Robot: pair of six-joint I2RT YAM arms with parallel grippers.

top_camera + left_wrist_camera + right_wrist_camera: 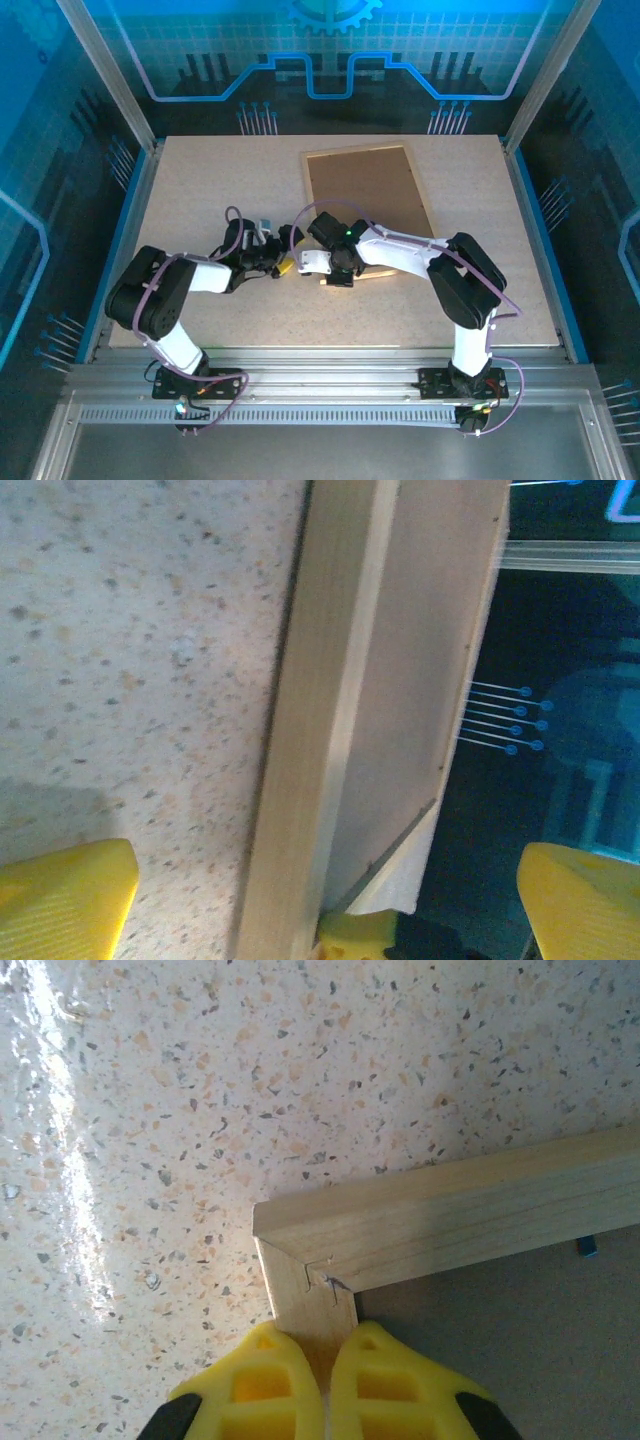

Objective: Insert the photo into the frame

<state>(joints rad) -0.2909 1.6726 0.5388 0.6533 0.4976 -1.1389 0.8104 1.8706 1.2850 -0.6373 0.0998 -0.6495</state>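
The light wood frame (304, 180) lies back side up at the middle back of the table, with the brown backing board (370, 190) in it. My right gripper (336, 268) is shut on the frame's near left corner (300, 1230); its yellow fingers (265, 1380) pinch the short rail. My left gripper (284, 264) is just left of that corner, open, its yellow fingers (60, 900) wide apart on either side of the frame rail (310, 730), which is seen edge-on. The pale tabletop shows past the frame's panel. The photo's printed side is hidden.
The speckled tabletop (200, 180) stretches bare to the left and front of the frame. Metal rails (300, 352) border the table, with blue-lit enclosure walls (60, 120) around it. Both arms cross low over the table's near middle.
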